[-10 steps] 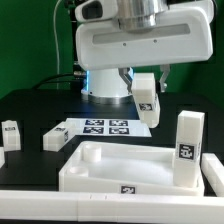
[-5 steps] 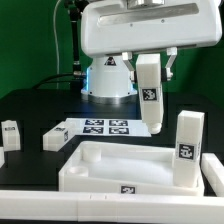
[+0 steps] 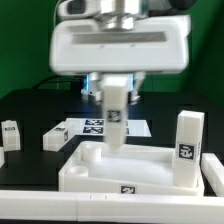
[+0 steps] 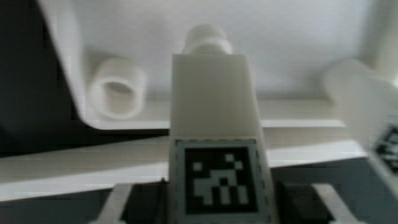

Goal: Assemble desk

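The tabletop (image 3: pixel 90 178) lies rim-up at the front of the black table (image 3: pixel 30 108), with a standing leg (image 3: pixel 187 148) upright in its corner on the exterior view's right. The held leg (image 3: pixel 116 120) hangs upright over the middle of the tabletop's far edge, to the exterior view's right of a round socket (image 4: pixel 118 88), and the gripper (image 3: pixel 116 96) is clamped on its upper part. Contact with the tabletop cannot be confirmed. Two loose legs (image 3: pixel 55 138) lie to the exterior view's left, and the marker board (image 3: pixel 92 127) lies behind.
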You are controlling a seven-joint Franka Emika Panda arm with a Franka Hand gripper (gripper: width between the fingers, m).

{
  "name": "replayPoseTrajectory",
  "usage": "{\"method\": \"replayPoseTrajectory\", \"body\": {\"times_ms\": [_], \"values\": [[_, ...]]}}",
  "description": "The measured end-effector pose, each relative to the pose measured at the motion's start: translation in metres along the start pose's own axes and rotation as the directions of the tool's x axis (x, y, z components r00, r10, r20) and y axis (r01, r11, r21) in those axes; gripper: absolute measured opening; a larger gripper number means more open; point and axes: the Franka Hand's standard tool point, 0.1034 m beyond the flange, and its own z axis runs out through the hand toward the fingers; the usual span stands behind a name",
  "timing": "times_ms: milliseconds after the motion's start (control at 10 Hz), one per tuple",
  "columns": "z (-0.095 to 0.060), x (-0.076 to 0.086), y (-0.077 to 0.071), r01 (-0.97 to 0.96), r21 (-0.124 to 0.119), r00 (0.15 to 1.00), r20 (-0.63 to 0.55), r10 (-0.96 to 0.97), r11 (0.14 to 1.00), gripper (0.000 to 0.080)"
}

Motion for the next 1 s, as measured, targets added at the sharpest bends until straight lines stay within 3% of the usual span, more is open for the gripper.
{"method": "replayPoseTrajectory", "body": {"times_ms": [600,800,1000], "values": [[0.000,0.001,0.006,0.005,-0.002,1.000,0.007,-0.005,1.000,0.0288],[0.001,0.010,0.039,0.021,-0.014,1.000,0.014,-0.020,1.000,0.0288],[0.002,0.011,0.041,0.003,-0.016,1.000,-0.002,-0.003,1.000,0.0288]]}}
